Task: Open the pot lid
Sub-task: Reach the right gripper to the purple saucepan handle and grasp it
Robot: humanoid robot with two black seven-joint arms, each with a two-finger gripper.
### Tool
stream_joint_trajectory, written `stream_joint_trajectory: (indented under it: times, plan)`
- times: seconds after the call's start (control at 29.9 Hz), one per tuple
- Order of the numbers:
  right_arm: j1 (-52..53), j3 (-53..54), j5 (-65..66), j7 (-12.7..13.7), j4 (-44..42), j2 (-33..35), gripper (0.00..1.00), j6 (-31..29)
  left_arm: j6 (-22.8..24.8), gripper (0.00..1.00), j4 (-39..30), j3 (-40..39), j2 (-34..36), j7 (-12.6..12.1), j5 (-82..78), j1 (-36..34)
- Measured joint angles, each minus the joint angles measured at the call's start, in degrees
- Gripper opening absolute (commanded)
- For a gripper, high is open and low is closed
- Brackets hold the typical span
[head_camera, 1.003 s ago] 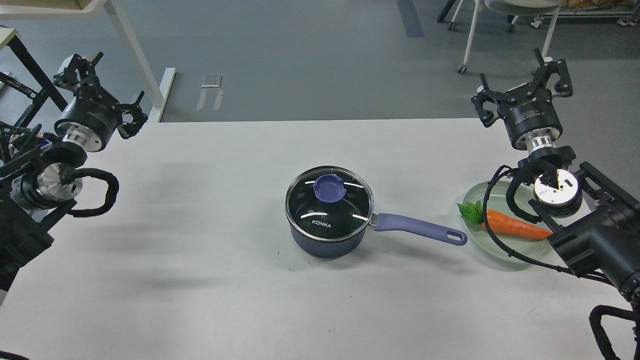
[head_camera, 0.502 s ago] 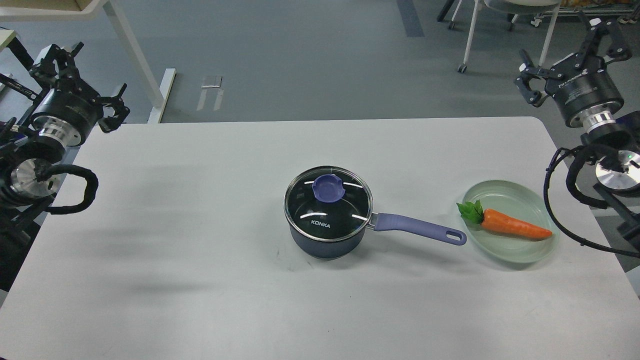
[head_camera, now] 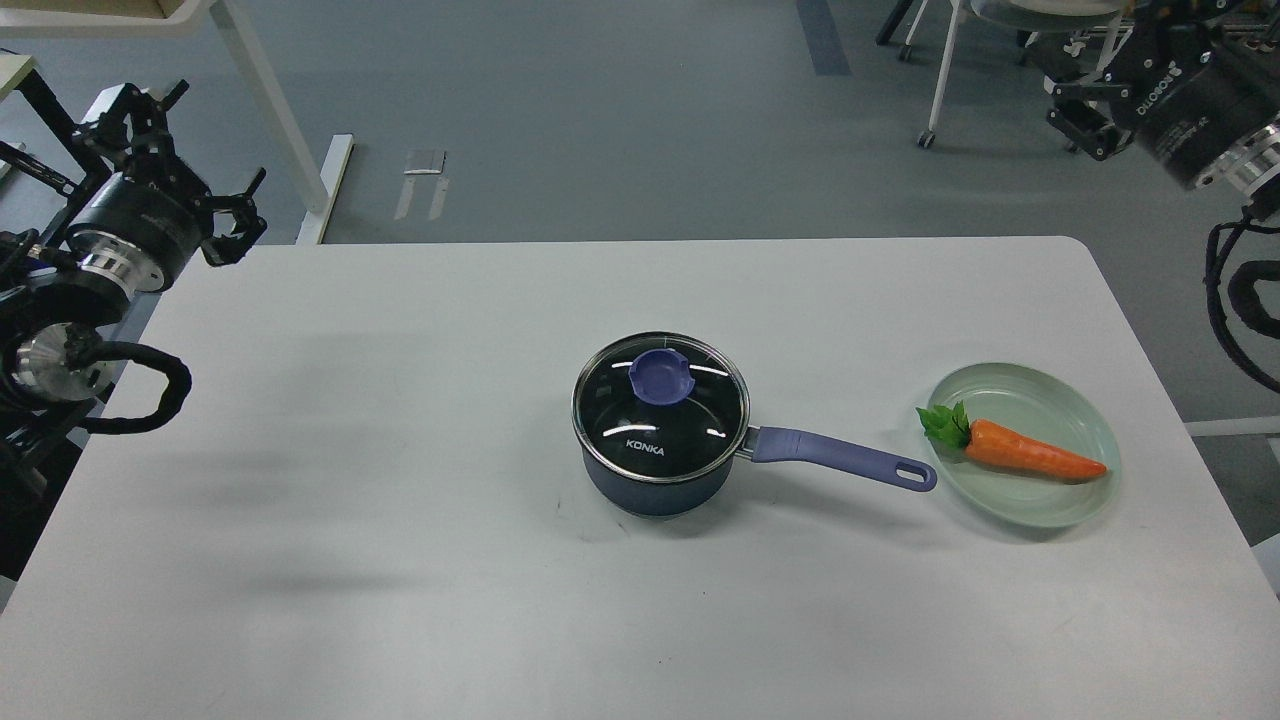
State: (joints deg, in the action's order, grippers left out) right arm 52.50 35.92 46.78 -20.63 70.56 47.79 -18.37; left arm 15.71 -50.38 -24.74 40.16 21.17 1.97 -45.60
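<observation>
Lid (head_camera: 660, 408) sits closed on the pot (head_camera: 655, 470), mid-table, and neither claw is anywhere near it. Task not started by the look of it.

Key relation: from the left gripper (head_camera: 185, 150), parked off the table's far-left corner, the lid knob (head_camera: 659, 376) lies well to its right and toward me, lower down. From the right gripper (head_camera: 1090, 105), up past the far-right corner and partly cut by the frame edge, the knob lies well to its left and toward me. Both are well apart from the pot; the gaps look roughly equal, so I can't call either arm clearly nearer.

Pot's long axis: handle (head_camera: 845, 458) runs from the pot body out to the right, slightly toward me, tip ending just beside the plate (head_camera: 1085, 400). That puts the handle on the right gripper's side. The knob sits on the lid's far half, clear from above.

Claw state: left gripper's fingers (head_camera: 130, 110) read as spread, nothing between them. Right gripper is dark and cropped, so I cannot tell whether it is spread or closed; it holds nothing I can see.

Judgement: either arm could take the knob from above; the left has the cleaner run, with no handle or plate on its side.

Count: one pot, one lid, one knob, one handle, one plate, one carrot (head_camera: 1035, 460) lying on the plate, two grippers, one table (head_camera: 400, 500).
</observation>
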Motion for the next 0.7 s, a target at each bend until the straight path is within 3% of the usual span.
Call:
stream_joint_trajectory:
  times: [0.2, 0.4, 0.7]
  plan:
    - [-0.1, -1.3, 28.2, -0.5, 10.2, 0.3, 1.00, -0.5, -0.4, 0.99, -3.1, 0.3, 0.0, 0.0, -5.0, 0.0]
    - [0.2, -11.7, 47.1, -0.8, 19.9, 1.8, 1.00, -0.6, 0.0, 0.99, -3.5, 0.5, 0.2, 0.0, -5.7, 0.4]
    - [-0.4, -23.6, 68.4, -1.0, 21.7, 2.9, 0.99, 0.0, -0.2, 0.99, -4.9, 0.4, 0.3, -0.1, -5.7, 0.6]
